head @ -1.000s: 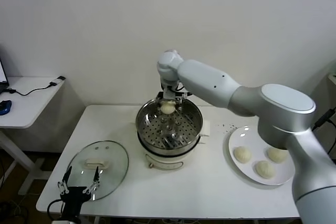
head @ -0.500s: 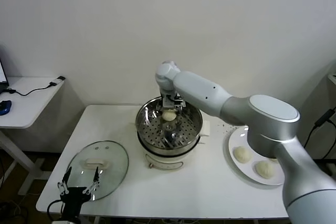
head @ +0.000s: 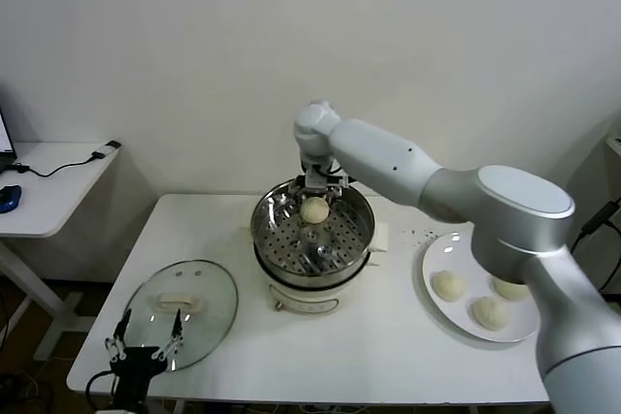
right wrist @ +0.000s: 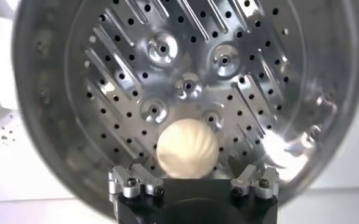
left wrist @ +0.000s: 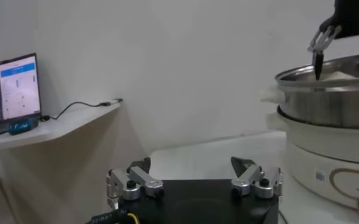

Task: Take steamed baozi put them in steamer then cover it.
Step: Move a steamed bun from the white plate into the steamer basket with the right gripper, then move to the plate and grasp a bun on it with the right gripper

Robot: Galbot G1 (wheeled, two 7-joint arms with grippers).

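Baozi (head: 313,209) number four: one lies on the perforated floor of the steamer (head: 361,236) near its back wall, and three sit on a white plate (head: 434,261) to the steamer's right. Above the steamer's back rim hangs the right gripper (head: 319,182), jaws spread and released, clear of the bun. One glass cover (head: 184,310) lies flat left of the steamer at the white table's (head: 388,346) front edge. Just beyond that edge waits the left gripper (head: 144,347), also spread and holding nothing.
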